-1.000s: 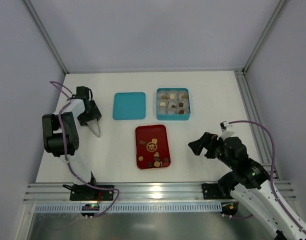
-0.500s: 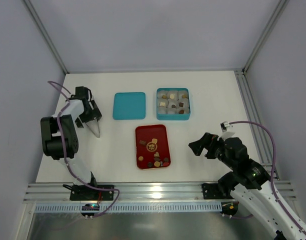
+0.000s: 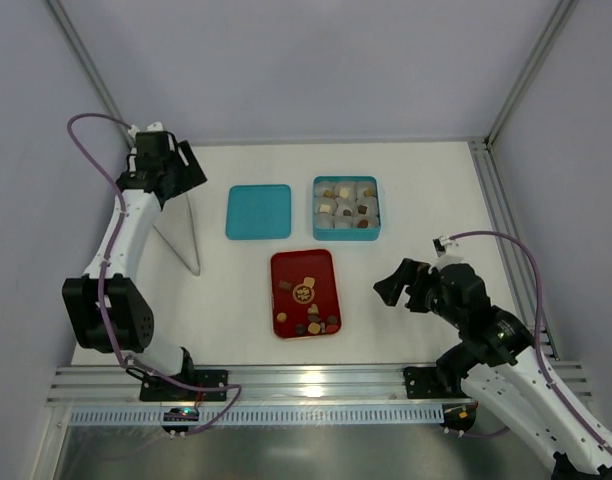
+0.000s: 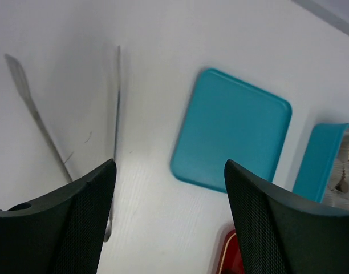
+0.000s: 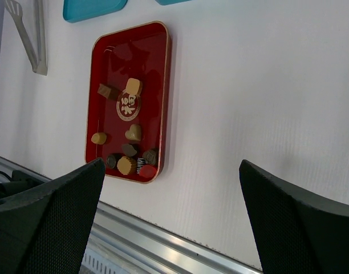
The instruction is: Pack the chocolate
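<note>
1. Chocolate: loose pieces in the red tray, most of them bunched at its near end. More sit in the box just beyond.
2. The pieces are too small to give a heading. The scatter runs along the tray's long axis, near to far.
3. Both sets of fingers are released and empty. Left fingers are by the far end of the tongs; right fingers are right of the tray, apart from it.
4. This looks like a gap between picks. You'll likely need to grasp the tongs off the tabletop next, so line up square.
</note>
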`<state>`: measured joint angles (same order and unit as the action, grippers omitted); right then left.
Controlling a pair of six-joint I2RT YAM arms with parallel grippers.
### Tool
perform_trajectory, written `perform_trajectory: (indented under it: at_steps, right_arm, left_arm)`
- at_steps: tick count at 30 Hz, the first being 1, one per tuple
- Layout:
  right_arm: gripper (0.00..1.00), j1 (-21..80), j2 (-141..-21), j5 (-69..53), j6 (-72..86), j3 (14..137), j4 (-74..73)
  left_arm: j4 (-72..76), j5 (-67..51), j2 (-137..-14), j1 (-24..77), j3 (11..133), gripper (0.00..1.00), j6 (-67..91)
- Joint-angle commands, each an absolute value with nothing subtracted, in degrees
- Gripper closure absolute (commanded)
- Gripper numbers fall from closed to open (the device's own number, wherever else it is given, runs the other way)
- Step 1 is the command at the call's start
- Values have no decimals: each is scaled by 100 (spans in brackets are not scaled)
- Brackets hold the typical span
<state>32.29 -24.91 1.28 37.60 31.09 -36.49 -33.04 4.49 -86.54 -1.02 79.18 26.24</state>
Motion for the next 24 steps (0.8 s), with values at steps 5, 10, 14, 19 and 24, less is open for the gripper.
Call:
perform_trajectory:
  at_steps: [5, 10, 14, 19, 24]
  right_arm:
    - [0, 3252, -3241, 237, 3595, 3989, -3331]
    - [0, 3252, -3717, 307, 3542, 4245, -3243]
    - [0, 3252, -4033, 360, 3507, 4368, -3138]
    - [0, 3252, -4315, 308, 3481, 4403, -3006]
    - [0, 3252, -4473, 281, 3445, 4368, -2813]
  left_arm:
    - [-2962, -824, -10018, -53, 8578, 35, 2171]
    - [-2848, -1239, -10896, -61, 8894, 42, 2100]
    - [-2786, -1415, -11355, -61, 9096, 46, 2241]
    - [-2751, -1241, -11645, 113, 9141, 50, 2259]
    - [-2751, -1002, -11821, 255, 9070, 51, 2162]
